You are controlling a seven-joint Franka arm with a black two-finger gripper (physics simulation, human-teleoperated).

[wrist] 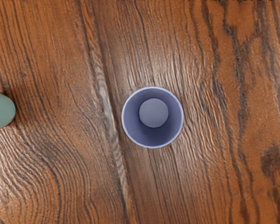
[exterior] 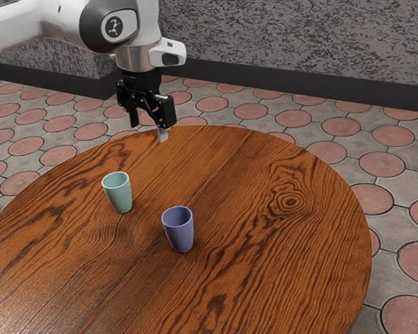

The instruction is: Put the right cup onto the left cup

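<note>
High above the table, in the exterior view's upper left, my gripper (exterior: 148,128) stands open, its two fingers apart with nothing between them. A blue-violet cup (exterior: 179,232) stands upright on the wood, well below the gripper. The mint-green cup (exterior: 118,194) is also upright, a short gap away toward the exterior view's left. In the wrist view I look down into the blue-violet cup (wrist: 152,136), whose inside looks bare. Part of the green cup (wrist: 0,111) shows at that picture's border, apart from the other cup.
Both cups stand on a round wooden table (exterior: 279,257) with a curved edge. Beyond it lie a floor of round reddish tiles (exterior: 382,164) and a grey textured wall (exterior: 299,42) with a dark base strip.
</note>
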